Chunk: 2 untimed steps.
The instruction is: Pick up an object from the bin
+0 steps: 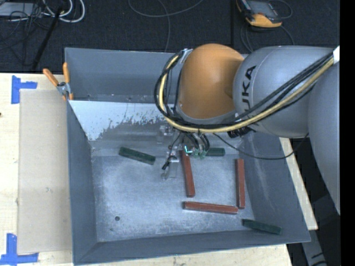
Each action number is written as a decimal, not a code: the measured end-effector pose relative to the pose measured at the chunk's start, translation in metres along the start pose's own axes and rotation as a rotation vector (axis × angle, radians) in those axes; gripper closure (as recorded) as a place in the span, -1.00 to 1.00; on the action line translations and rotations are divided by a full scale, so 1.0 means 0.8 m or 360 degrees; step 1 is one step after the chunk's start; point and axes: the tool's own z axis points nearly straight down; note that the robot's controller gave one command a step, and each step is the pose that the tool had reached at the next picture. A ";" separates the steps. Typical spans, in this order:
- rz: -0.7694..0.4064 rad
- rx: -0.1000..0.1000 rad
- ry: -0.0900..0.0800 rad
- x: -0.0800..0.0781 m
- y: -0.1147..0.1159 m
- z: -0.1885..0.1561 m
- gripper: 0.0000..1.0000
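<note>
**A:** Where's the gripper (168,168)?
**B:** Low in the middle of the bin (119,206), toward the back wall. It hangs under the orange wrist cover (208,82), and the arm comes in from the right.
**A:** Open or closed?
**B:** Can't tell. The tip is small and partly tucked under the cover and cables.
**A:** Nearest thing?
**B:** The red-brown bar (189,179), long and flat on the bin floor. It runs roughly front to back, slightly slanted. Its far end sits just right of the gripper tip. Can't say whether they're touching.
**A:** Anything else close?
**B:** The dark green bar (137,155) lies slantwise to the gripper's left, apart from it. The half-hidden green bar (215,152) pokes out from under the wrist on the right.
**A:** The rest?
**B:** The right-hand red-brown bar (240,183) lies front to back near the right wall. The crosswise red-brown bar (211,207) sits nearer the front, its right end close to that bar's near end. The corner green bar (262,226) is front-right, by the wall.
</note>
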 end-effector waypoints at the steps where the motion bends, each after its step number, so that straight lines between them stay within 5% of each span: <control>1: -0.0300 0.0001 -0.0008 -0.005 -0.023 0.043 -1.00; 2: 0.0062 0.0000 -0.0005 -0.022 -0.016 0.139 -1.00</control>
